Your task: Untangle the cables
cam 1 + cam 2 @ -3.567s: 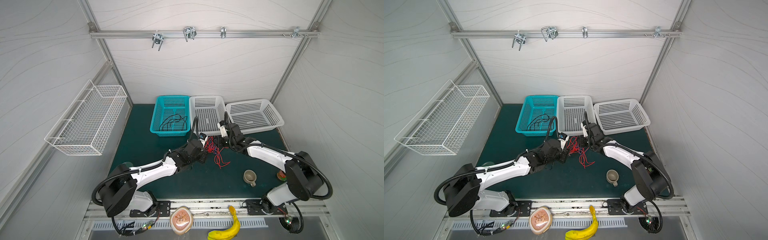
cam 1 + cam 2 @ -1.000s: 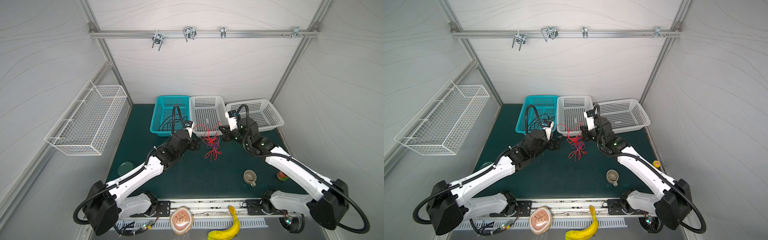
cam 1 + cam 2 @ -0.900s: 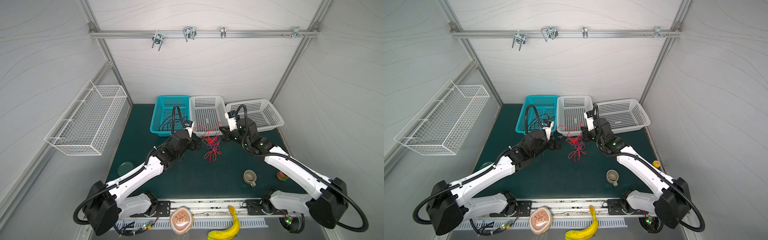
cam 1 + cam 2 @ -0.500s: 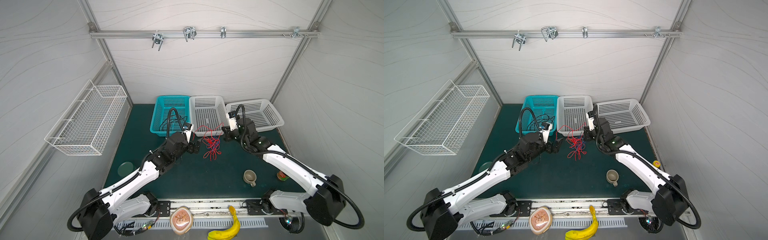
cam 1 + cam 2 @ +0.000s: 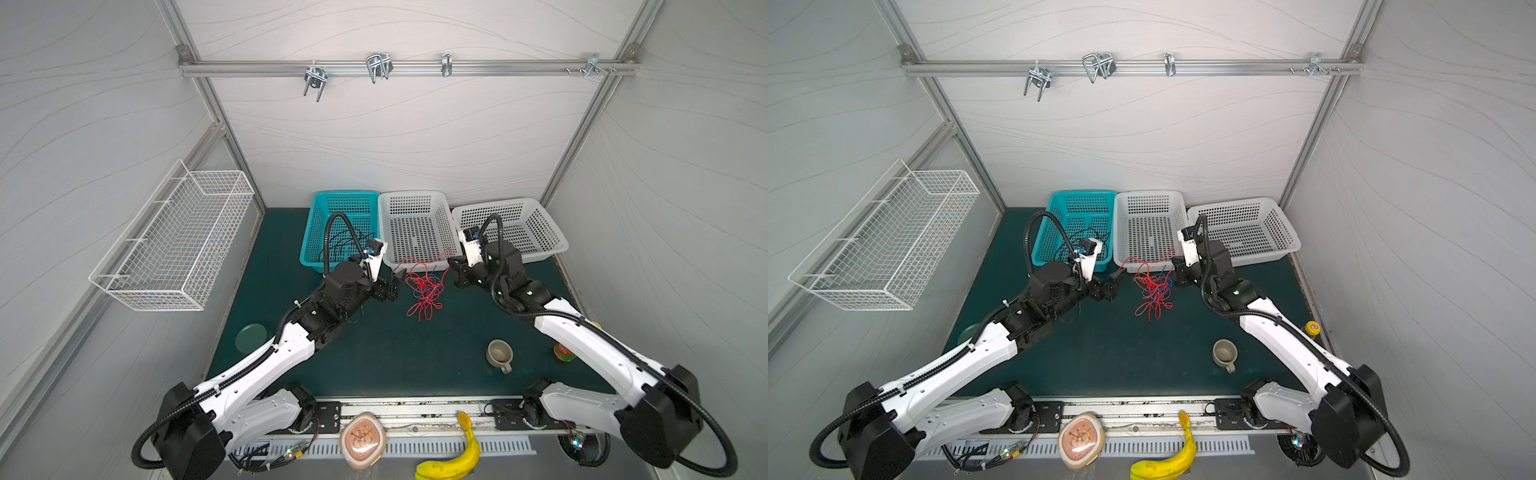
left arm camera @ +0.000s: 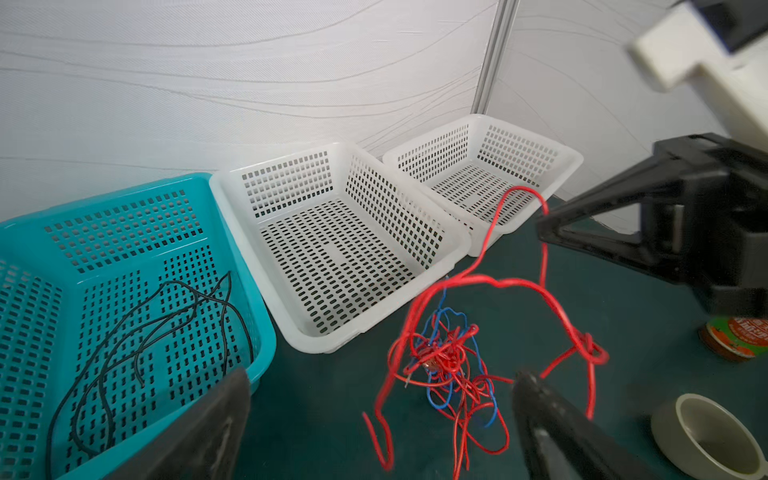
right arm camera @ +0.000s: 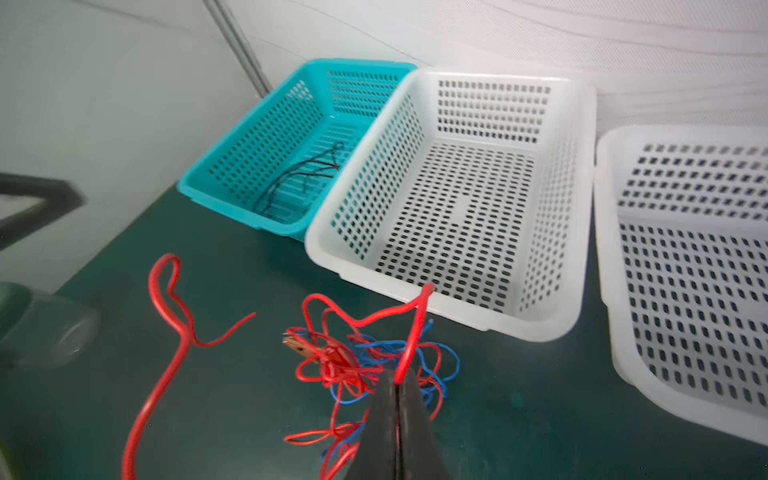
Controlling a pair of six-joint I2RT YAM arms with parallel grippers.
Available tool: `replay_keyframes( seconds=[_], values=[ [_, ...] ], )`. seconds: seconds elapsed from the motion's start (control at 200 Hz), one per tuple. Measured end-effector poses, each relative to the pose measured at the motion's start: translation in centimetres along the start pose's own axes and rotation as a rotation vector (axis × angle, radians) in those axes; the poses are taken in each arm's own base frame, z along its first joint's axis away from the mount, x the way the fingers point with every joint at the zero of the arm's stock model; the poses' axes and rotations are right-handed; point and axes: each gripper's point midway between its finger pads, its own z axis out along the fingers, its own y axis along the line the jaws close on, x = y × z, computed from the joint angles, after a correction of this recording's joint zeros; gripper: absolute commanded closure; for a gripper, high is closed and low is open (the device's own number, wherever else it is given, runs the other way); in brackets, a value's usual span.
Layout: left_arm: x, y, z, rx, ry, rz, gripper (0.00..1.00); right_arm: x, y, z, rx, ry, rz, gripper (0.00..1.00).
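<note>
A tangle of red and blue cables (image 5: pixel 424 286) (image 5: pixel 1154 291) lies on the green mat, in front of the middle basket. My right gripper (image 7: pixel 398 384) (image 5: pixel 454 266) is shut on one red strand above the knot (image 7: pixel 353 361). My left gripper (image 5: pixel 395 284) (image 5: pixel 1116 284) (image 6: pixel 382 376) stands open just left of the tangle (image 6: pixel 444 357). A red loop passes one of its fingertips (image 6: pixel 525 380), and nothing is pinched. Several black cables (image 5: pixel 345 245) (image 6: pixel 166 316) (image 7: pixel 307 170) lie in the teal basket (image 5: pixel 316 220).
Two empty white baskets (image 5: pixel 415 199) (image 5: pixel 548 232) stand beside the teal one along the back wall. A mug (image 5: pixel 498 355) and a can (image 5: pixel 563 353) sit at the front right, and a green disc (image 5: pixel 251 336) at the left. A wire basket (image 5: pixel 174 241) hangs on the left wall.
Both arms have moved apart, and one red strand came up with the right gripper. In the last second the left gripper drew slightly left.
</note>
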Motion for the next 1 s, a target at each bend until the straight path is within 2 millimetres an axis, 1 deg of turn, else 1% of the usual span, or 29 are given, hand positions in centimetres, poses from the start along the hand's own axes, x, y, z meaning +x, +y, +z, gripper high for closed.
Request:
replay_keyframes(
  seconds=[0.11, 0.175, 0.27, 0.34, 0.44, 0.61, 0.72, 0.79, 0.865, 0.996],
  values=[
    [-1.7, 0.1, 0.6, 0.012, -0.02, 0.002, 0.01, -1.7, 2.0, -1.7, -0.1, -0.074, -0.042, 1.0],
    [-2.7, 0.0, 1.1, 0.016, -0.028, 0.011, 0.01, -2.4, 2.9, -2.4, -0.142, -0.103, -0.061, 1.0],
    [-3.1, -0.1, 1.9, 0.024, -0.022, 0.02, 0.02, -2.8, 3.7, -2.7, -0.185, -0.119, -0.076, 1.0],
    [-2.6, -0.2, 2.7, 0.04, 0.001, 0.021, 0.03, -2.7, 4.0, -2.7, -0.203, -0.118, -0.079, 1.0],
    [-1.2, -0.6, 4.0, 0.076, 0.052, 0.017, 0.05, -2.5, 4.3, -2.7, -0.223, -0.113, -0.079, 1.0],
    [1.8, -2.1, 6.6, 0.166, 0.154, -0.014, 0.08, -2.6, 4.6, -2.7, -0.246, -0.117, -0.08, 1.0],
    [3.7, -3.1, 8.0, 0.22, 0.213, -0.05, 0.09, -2.3, 4.6, -2.3, -0.25, -0.103, -0.075, 1.0],
    [4.6, -3.6, 8.4, 0.252, 0.238, -0.074, 0.12, -2.0, 4.5, -1.9, -0.249, -0.093, -0.072, 1.0],
    [5.2, -4.1, 8.6, 0.28, 0.255, -0.09, 0.14, -1.9, 4.3, -1.6, -0.239, -0.085, -0.068, 1.0],
    [5.3, -4.6, 8.6, 0.31, 0.261, -0.1, 0.15, -1.8, 3.7, -1.1, -0.205, -0.077, -0.055, 1.0]
  ],
)
